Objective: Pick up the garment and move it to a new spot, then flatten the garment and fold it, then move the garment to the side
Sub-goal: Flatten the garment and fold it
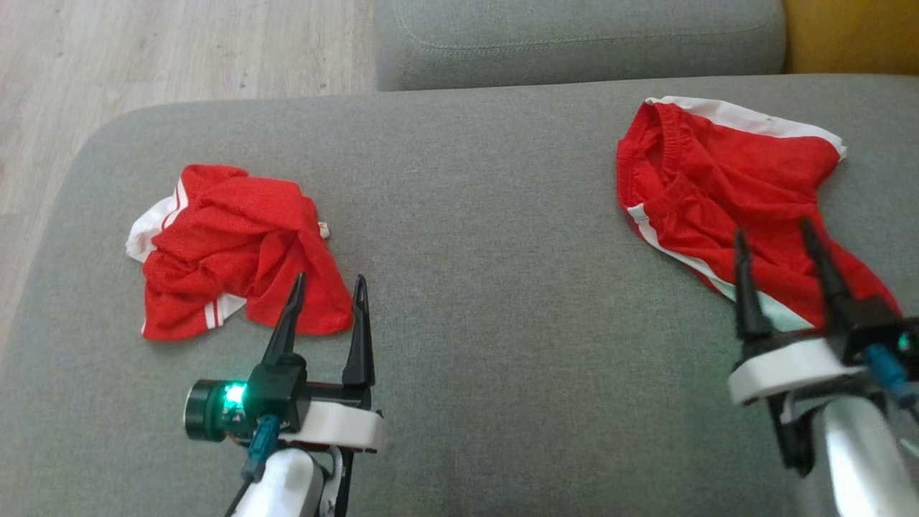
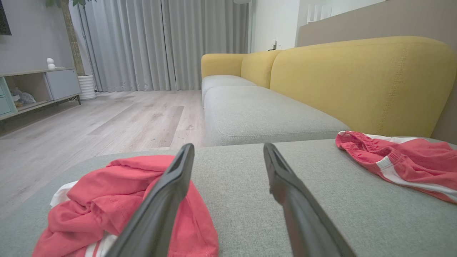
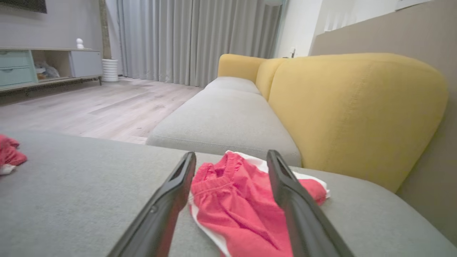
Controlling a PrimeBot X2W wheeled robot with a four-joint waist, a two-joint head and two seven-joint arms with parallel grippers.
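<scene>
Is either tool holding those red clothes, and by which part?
Nothing is held: the left tool and right tool both stand open; the red shorts lie loose.

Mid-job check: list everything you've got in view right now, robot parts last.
Near cushion: 1, grey, under both garments.
Far cushion: 1, grey, beyond it.
Backrest: 1, yellow, right of far cushion.
Crumpled garment: 1, red-white, near cushion's left.
Spread garment: 1, red-white, near cushion's right.
Floor: 1, pale wood, far left.
Curtains: 1 set, grey, far wall.
Left gripper: 1, dark, open, at crumpled garment's near edge.
Right gripper: 1, dark, open, over spread garment's near end.
</scene>
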